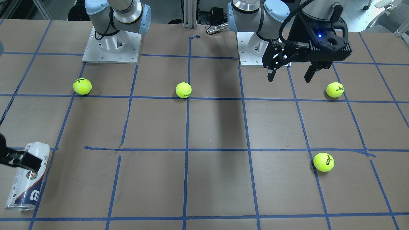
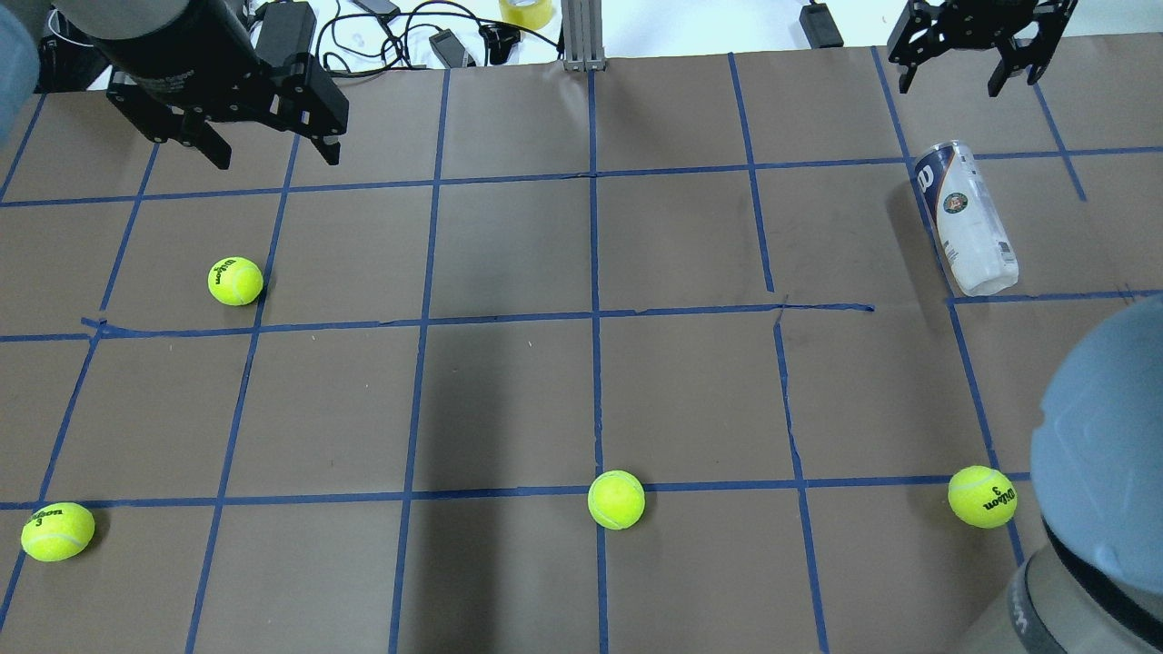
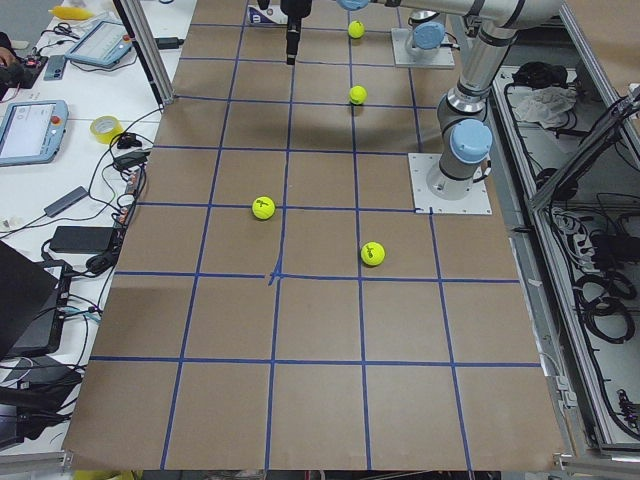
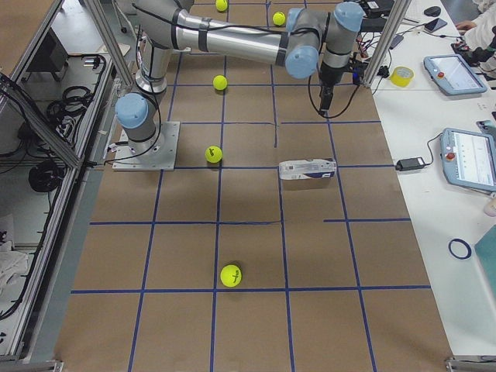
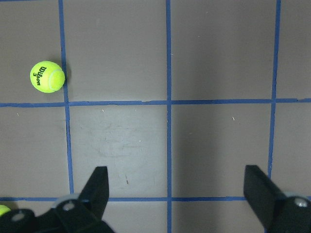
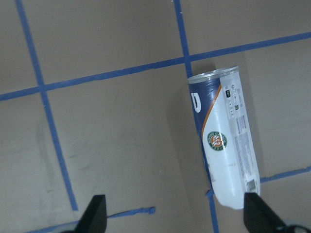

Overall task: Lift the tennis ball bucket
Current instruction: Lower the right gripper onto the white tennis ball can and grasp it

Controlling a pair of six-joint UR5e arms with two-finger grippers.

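Observation:
The tennis ball bucket [image 2: 966,218] lies on its side on the brown table at the far right, its navy end pointing away from the robot. It also shows in the front view [image 1: 27,182], the right side view [image 4: 308,170] and the right wrist view [image 6: 224,141]. My right gripper [image 2: 949,86] is open and empty, raised above the table roughly over the can and apart from it; its fingers frame the right wrist view [image 6: 175,216]. My left gripper [image 2: 277,156] is open and empty at the far left [image 1: 290,78] [image 5: 177,189].
Several yellow-green tennis balls lie loose on the table: one at the far left [image 2: 235,282], one at the near left [image 2: 57,531], one at the near middle [image 2: 616,500], one at the near right [image 2: 982,497]. Blue tape lines grid the table. Cables lie beyond the far edge.

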